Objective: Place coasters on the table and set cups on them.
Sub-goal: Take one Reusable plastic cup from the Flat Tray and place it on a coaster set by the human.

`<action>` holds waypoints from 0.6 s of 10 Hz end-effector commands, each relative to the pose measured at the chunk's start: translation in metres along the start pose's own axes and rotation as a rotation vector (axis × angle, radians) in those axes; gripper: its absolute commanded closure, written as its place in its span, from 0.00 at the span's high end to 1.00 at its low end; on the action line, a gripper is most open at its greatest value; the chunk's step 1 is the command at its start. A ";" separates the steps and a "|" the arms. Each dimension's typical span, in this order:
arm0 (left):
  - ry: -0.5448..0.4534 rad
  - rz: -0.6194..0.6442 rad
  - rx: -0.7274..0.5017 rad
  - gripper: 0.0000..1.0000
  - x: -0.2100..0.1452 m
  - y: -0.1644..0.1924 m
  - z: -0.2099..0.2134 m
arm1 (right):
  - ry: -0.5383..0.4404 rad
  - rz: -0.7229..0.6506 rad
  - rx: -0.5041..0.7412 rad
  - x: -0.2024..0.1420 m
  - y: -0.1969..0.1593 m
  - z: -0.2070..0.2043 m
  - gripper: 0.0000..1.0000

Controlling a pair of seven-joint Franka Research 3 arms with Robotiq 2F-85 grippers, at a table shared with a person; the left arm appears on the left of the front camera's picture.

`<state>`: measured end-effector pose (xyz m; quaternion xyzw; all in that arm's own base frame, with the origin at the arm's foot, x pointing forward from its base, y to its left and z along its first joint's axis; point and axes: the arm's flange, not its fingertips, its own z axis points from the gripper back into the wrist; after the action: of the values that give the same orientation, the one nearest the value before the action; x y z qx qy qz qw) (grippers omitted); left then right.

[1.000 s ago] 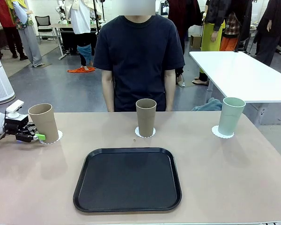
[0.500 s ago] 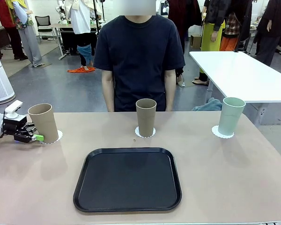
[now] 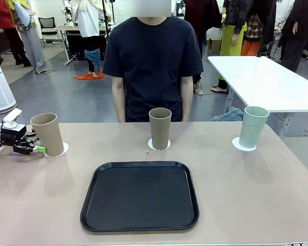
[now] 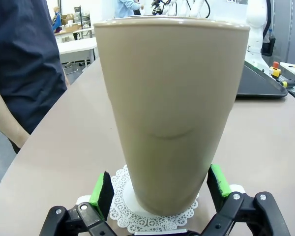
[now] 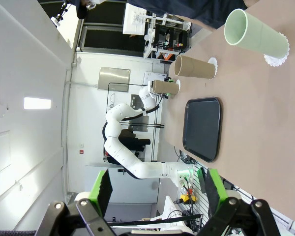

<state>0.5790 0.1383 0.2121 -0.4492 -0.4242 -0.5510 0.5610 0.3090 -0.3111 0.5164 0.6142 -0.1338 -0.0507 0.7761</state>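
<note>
My left fingers point(image 4: 161, 189) stand released beside the tan cup point(image 4: 171, 108) on its coaster point(image 4: 155, 211); next, I'd judge, draw clear.

Both tools point(image 3: 37, 149) point(image 5: 155, 186) wide open

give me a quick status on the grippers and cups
Left gripper open, jaws either side of the left tan cup, not gripping. Right gripper open, empty. All three cups upright on doily coasters. Black tray empty, nothing blocking.
</note>
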 end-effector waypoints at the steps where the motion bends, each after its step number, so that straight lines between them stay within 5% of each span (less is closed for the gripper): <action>1: 0.026 -0.031 0.002 1.00 0.001 0.003 0.009 | -0.008 -0.014 0.014 0.000 0.003 -0.001 1.00; 6: 0.118 0.010 -0.021 1.00 0.009 -0.010 0.047 | -0.008 -0.014 0.014 0.000 0.003 -0.001 1.00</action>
<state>0.5720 0.1788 0.2215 -0.4268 -0.4011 -0.5690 0.5773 0.3090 -0.3111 0.5164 0.6141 -0.1339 -0.0507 0.7761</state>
